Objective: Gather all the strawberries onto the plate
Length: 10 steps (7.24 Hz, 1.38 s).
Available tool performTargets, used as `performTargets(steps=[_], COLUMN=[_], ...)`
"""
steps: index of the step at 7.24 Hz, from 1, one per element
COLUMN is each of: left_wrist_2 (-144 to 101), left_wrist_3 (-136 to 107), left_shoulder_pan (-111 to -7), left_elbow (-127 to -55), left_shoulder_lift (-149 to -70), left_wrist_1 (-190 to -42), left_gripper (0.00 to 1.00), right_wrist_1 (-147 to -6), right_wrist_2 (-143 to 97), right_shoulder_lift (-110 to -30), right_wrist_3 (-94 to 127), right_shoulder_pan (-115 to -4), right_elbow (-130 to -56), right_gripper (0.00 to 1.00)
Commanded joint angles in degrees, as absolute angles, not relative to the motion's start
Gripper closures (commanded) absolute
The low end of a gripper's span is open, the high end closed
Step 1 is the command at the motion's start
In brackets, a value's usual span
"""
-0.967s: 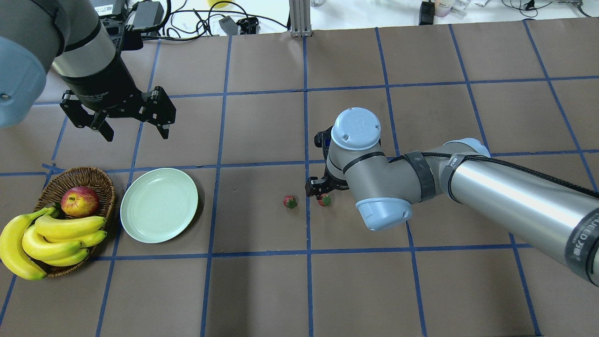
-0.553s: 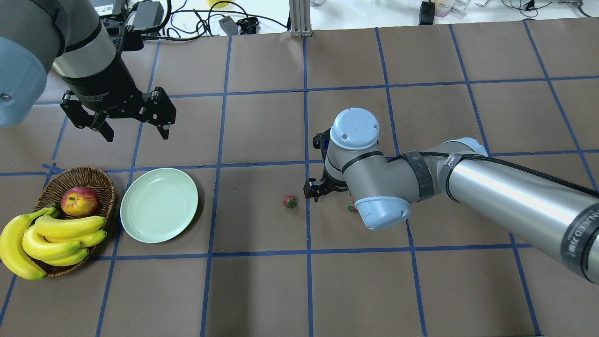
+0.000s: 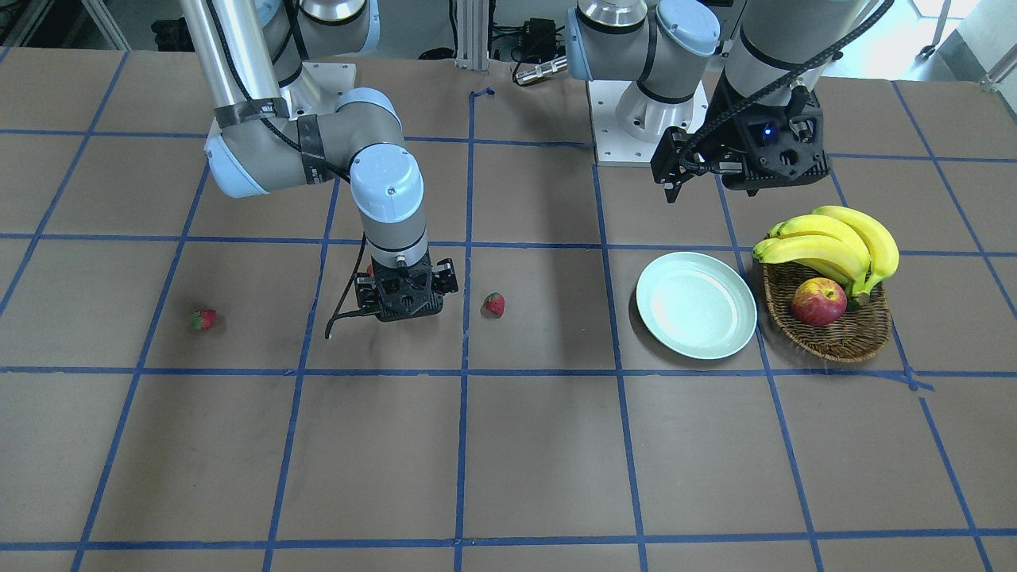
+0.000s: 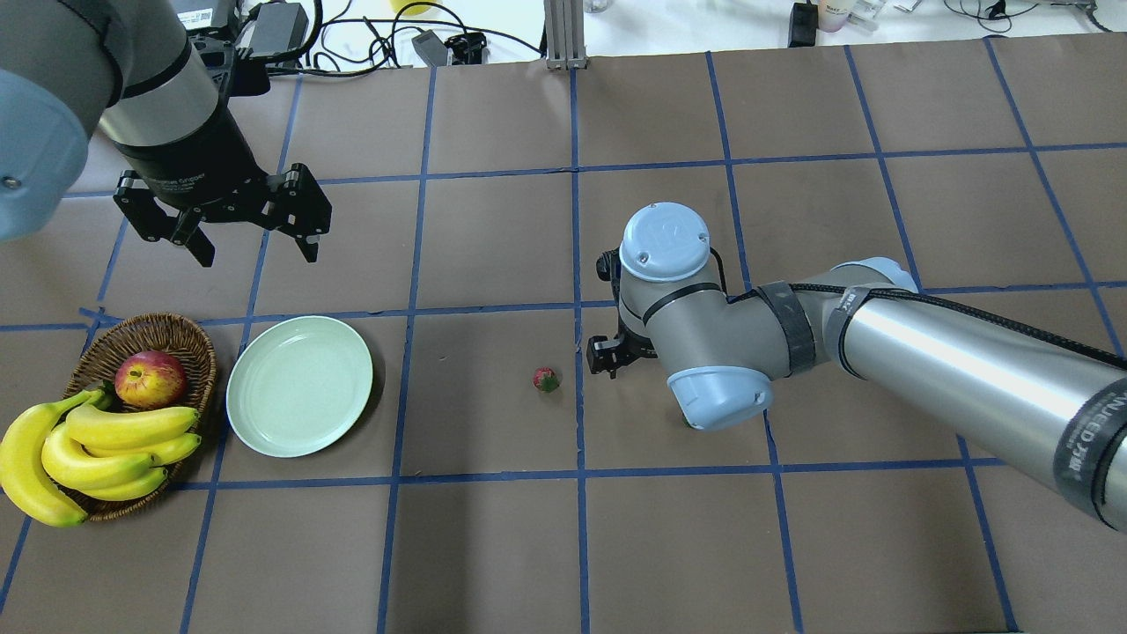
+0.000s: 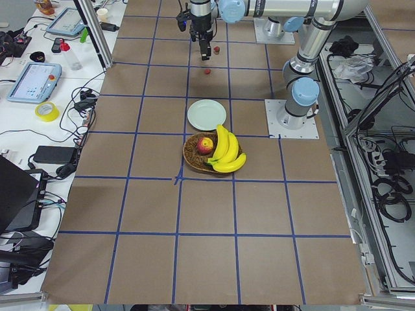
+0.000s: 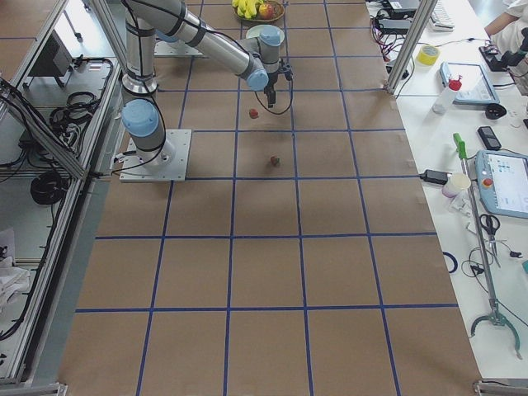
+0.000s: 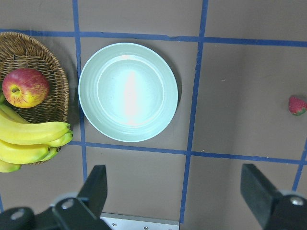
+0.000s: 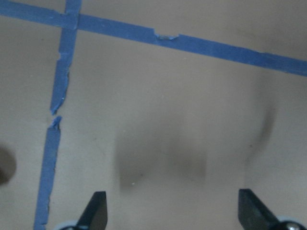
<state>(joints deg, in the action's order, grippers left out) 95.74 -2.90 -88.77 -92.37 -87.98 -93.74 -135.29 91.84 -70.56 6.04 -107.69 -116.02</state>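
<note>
The mint-green plate [image 4: 299, 386] lies empty at the table's left; it also shows in the front view [image 3: 696, 304] and the left wrist view [image 7: 127, 91]. One strawberry [image 4: 546, 379] [image 3: 494, 304] lies mid-table, left of my right gripper [image 4: 607, 357], which is open, low over bare table and empty in its wrist view. A second strawberry [image 3: 370, 270] peeks out behind that gripper, almost hidden under the wrist in the overhead view. A third strawberry [image 3: 203, 319] lies further to my right, hidden under the forearm in the overhead view. My left gripper [image 4: 258, 255] hangs open and empty beyond the plate.
A wicker basket [image 4: 150, 330] with an apple [image 4: 150, 377] and bananas [image 4: 88, 445] stands just left of the plate. Cables and a power brick [image 4: 277, 26] lie past the table's far edge. Blue tape lines grid the brown tabletop.
The strawberry beside my right gripper rolled away to the right and slipped under the wrist. The right gripper shifted slightly right. The left arm has not moved.
</note>
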Motion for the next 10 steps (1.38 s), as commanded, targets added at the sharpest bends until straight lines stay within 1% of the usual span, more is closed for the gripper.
performTargets(steps=[1, 2, 4, 5, 7, 9, 10], left_wrist_2=[96.3, 96.3, 96.3, 96.3, 97.5, 97.6, 97.5], left_wrist_3=[-2.9, -2.9, -2.9, -2.9, -2.9, -2.9, -2.9], left_shoulder_pan=[-88.7, -88.8, -88.7, -88.7, -88.7, -88.7, -88.7], left_elbow=[-92.4, -92.4, -92.4, -92.3, -92.4, -92.4, -92.4], left_shoulder_lift=[-88.0, -88.0, -88.0, -88.0, -88.0, -88.0, -88.0], left_wrist_1=[-93.7, -93.7, -93.7, -93.7, -93.5, -93.6, -93.6], left_gripper=[0.0, 0.0, 0.0, 0.0, 0.0, 0.0, 0.0], right_wrist_1=[-133.9, -134.1, -134.3, -134.4, -134.6, -134.4, -134.2], right_wrist_2=[99.5, 99.8, 98.5, 97.2, 94.1, 92.0, 91.8], right_shoulder_lift=[-71.0, -71.5, -75.5, -76.1, -76.1, -76.1, -76.0], right_wrist_3=[6.1, 6.8, 7.2, 8.4, 8.6, 10.8, 11.2], right_shoulder_pan=[-107.1, -105.7, -102.0, -102.0, -102.0, -102.0, -102.0], right_elbow=[-117.7, -119.5, -125.2, -125.2, -125.3, -125.4, -125.9], right_gripper=[0.03, 0.02, 0.02, 0.02, 0.08, 0.06, 0.07])
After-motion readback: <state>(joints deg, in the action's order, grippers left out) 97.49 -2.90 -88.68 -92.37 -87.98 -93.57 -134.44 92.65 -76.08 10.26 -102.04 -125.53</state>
